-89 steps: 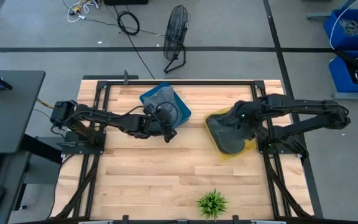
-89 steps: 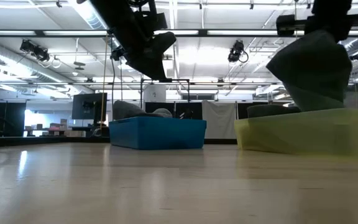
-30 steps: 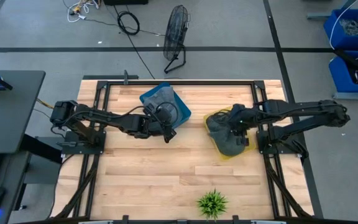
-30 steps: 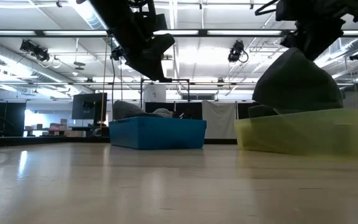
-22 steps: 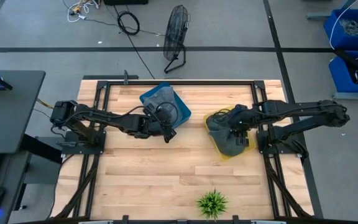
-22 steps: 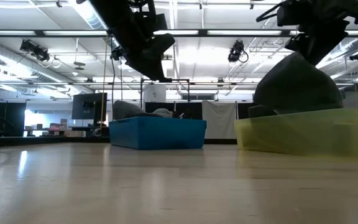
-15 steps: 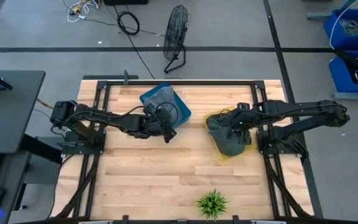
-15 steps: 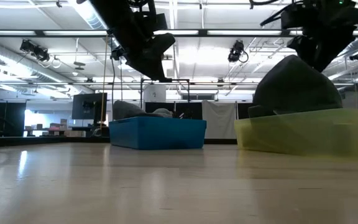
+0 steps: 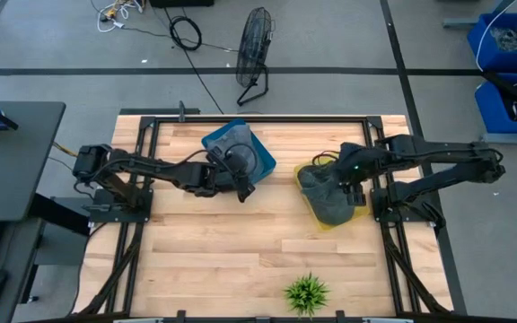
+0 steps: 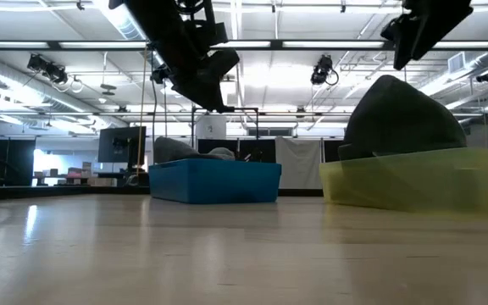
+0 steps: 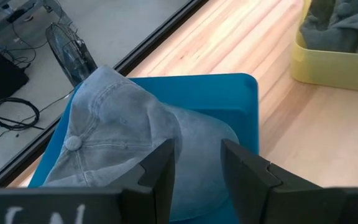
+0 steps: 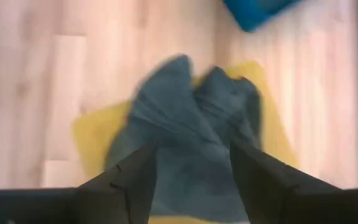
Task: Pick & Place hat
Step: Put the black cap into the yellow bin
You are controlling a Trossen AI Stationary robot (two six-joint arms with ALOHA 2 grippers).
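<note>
A dark grey hat (image 9: 330, 199) lies heaped in the yellow bin (image 9: 363, 208) at the table's right, rising above the bin's rim in the low view (image 10: 401, 114). My right gripper (image 12: 194, 168) hangs open above the hat, clear of it (image 10: 418, 34). A light grey cap (image 11: 117, 124) rests in the blue bin (image 9: 263, 161) at the far middle of the table. My left gripper (image 11: 197, 168) hovers open over that bin's near edge (image 9: 243, 188), touching nothing.
A small green plant (image 9: 305, 292) stands at the table's near edge. Bare wood lies between the two bins and the near edge. Black frame rails (image 9: 133, 233) run along the table's left and right sides. A fan (image 9: 254, 54) stands on the floor beyond the far edge.
My right gripper has let go of the dark grey hat's top and risen clear of it. The hat's crown, which was drawn up to a peak under the fingers, has settled into a rounded heap in the yellow bin.
</note>
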